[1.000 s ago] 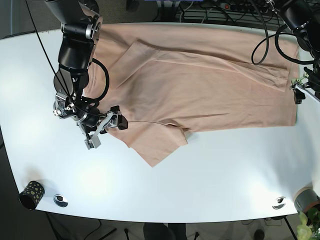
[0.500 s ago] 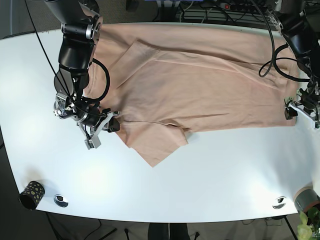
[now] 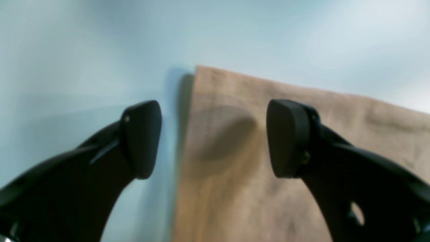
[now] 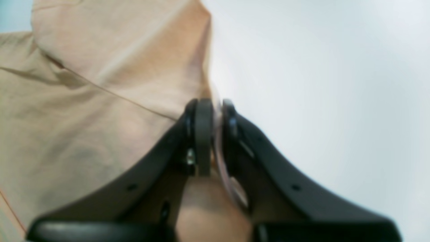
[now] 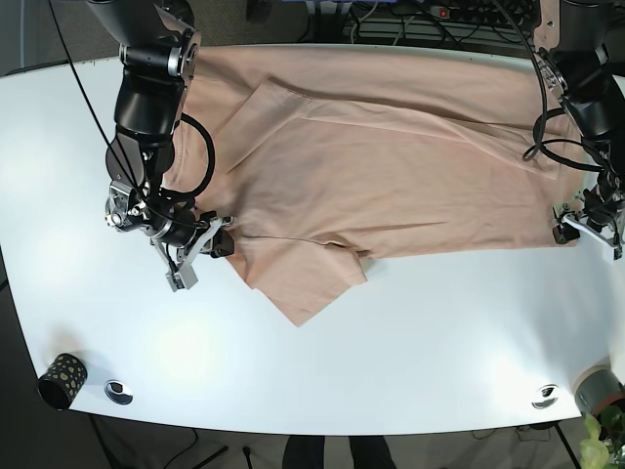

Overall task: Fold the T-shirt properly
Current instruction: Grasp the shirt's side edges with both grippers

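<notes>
T-shirt (image 5: 391,166) spread across the bench's far half. Your right gripper (image 4: 211,111) is clamped on a fold of cloth toward the left edge. Your left gripper (image 3: 213,137), jaws apart, straddles the hem corner toward the right edge: lower before closing.

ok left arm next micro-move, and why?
Probably ease the left gripper down and close on the T-shirt corner. Its jaws are open and straddle the hem corner over the table, while the right gripper is already shut on the other edge.
</notes>
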